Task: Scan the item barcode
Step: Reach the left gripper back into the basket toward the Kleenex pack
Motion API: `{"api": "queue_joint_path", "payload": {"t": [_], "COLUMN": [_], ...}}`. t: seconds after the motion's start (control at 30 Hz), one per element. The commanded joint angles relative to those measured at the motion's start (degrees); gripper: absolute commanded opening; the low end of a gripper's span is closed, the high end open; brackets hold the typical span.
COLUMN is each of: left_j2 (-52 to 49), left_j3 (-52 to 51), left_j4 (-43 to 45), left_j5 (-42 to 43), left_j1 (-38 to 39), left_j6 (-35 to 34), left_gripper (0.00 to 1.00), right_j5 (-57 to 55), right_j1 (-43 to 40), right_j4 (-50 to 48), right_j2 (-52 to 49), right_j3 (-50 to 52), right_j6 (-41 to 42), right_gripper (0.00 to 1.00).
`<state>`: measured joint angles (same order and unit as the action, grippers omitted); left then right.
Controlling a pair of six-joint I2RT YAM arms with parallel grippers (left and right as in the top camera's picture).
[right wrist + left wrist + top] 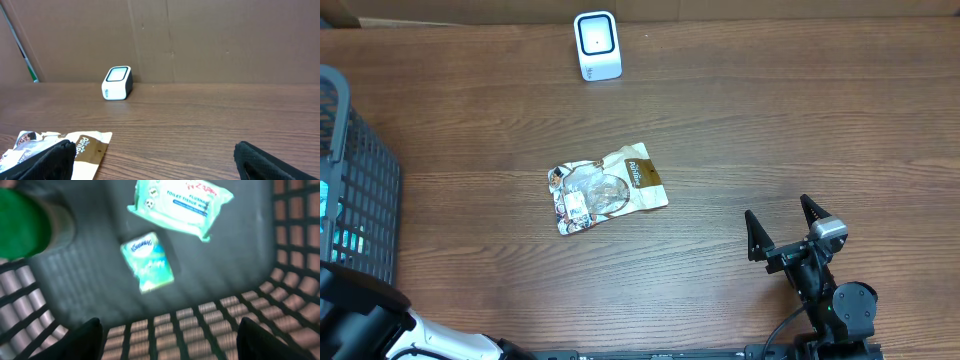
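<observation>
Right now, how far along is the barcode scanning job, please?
Done: nothing I can confirm; the snack pouch lies on the table, apart from the scanner. In hand: nothing; the left gripper hangs open over the basket, above a tissue pack; the right gripper stands open. Left: grasp an item and show its barcode to the scanner.

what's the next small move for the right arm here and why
Probably ease the right gripper forward and left toward the snack pouch. Its jaws stand open and empty, the pouch lies flat well apart from it, and the scanner sits farther back, so the pouch likely needs picking up first.
</observation>
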<state>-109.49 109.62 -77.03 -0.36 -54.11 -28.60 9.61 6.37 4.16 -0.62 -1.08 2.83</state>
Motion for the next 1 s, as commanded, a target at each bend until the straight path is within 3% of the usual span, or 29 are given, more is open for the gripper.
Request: {"api": "queue_joint_path", "payload": {"t": [0.0, 0.5, 0.77, 0.97], "left_j2": [-0.68, -0.76, -0.76, -1.79], "left_j3": [-7.98, -30.75, -32.46, -34.71], "left_j4": [5.29, 32.65, 35.52, 38.18], "left_j5": [-1.14, -6.21, -5.57, -6.01], "left_j1": [-0.61, 0.07, 0.28, 0.31], "left_j6": [-1.40, 2.89, 2.84, 2.89], "left_gripper": [0.70, 0.82, 0.72, 0.72], "right_j5": [-0.52, -0.52, -0.52, -0.52], "right_j1": [-0.24, -0.24, -0.24, -0.24], "right_j4": [-0.20, -0.20, -0.20, -0.20], "right_j2": [0.46, 0.46, 0.46, 0.46], "right_j3": [0.61, 0.61, 0.61, 0.61], "right_j6": [0.13, 0.13, 0.13, 0.13], "right_gripper": [1.00, 1.00, 1.00, 1.00]}}
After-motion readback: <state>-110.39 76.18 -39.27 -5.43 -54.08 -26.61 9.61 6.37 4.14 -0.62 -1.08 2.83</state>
